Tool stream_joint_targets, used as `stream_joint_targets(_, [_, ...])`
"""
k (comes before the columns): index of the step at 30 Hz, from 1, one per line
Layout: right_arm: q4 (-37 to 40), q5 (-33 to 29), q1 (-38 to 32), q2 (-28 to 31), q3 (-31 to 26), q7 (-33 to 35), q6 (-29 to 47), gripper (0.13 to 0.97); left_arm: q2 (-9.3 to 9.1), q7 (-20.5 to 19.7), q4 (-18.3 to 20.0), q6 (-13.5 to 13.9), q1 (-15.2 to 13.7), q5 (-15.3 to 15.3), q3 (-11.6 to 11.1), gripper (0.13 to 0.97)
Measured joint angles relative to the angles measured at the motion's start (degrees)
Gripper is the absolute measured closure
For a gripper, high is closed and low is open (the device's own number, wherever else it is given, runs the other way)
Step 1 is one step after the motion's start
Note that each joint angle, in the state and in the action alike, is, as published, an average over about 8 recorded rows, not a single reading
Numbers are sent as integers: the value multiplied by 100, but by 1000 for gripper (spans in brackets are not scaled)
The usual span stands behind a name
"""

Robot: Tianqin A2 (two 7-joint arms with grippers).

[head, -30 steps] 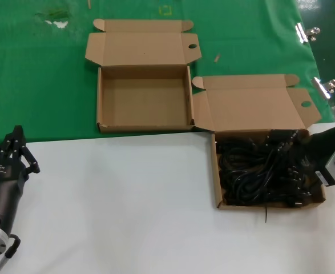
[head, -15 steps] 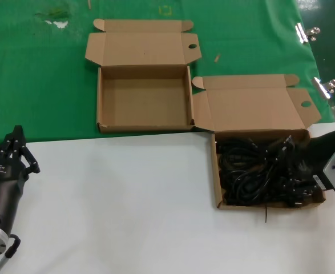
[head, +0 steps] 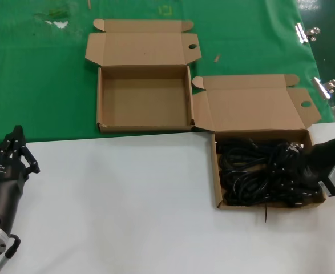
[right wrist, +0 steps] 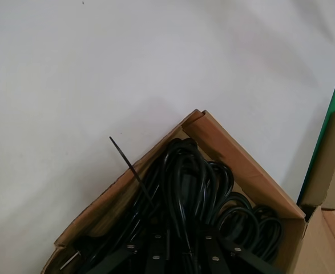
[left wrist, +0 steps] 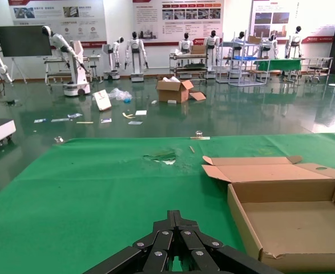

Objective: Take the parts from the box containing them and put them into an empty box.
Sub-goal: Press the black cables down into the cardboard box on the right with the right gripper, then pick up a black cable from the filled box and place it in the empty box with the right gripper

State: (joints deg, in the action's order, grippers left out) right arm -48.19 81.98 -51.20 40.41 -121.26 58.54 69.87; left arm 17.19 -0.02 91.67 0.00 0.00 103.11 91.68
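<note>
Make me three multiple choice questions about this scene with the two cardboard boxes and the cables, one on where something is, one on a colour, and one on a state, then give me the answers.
1. Where does the box of black power cables sit?
A. on the white surface
B. on the green cloth
C. on top of the other box

2. What colour is the cloth under the empty cardboard box?
A. blue
B. green
C. red

3. What is the state of the empty cardboard box's lid?
A. taped shut
B. torn off
C. folded open

Answers:
1 A, the cable box rests on the white surface, near the robot's right.
2 B, green cloth surrounds it.
3 C, its flap lies back, the interior showing.

The right gripper is down in the cables; the left gripper waits at the white surface's left edge.
</note>
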Motion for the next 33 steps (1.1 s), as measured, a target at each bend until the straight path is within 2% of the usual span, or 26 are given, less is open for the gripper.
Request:
stream_joint_targets(7, [-25, 22, 19, 30, 32, -7, -12, 912, 0, 0, 0, 0, 0, 0, 0, 957])
stream_joint_targets(13, [-228, 73, 26, 90, 92, -209, 11, 915, 0, 0, 0, 0, 0, 0, 0, 957])
stream_joint_targets(25, [-1073, 173, -166, 303, 220, -1514, 298, 923, 0, 0, 0, 0, 0, 0, 0, 957])
stream_joint_targets(33, [-1211, 195, -516, 73, 237, -2157, 327, 923, 0, 0, 0, 0, 0, 0, 0, 957])
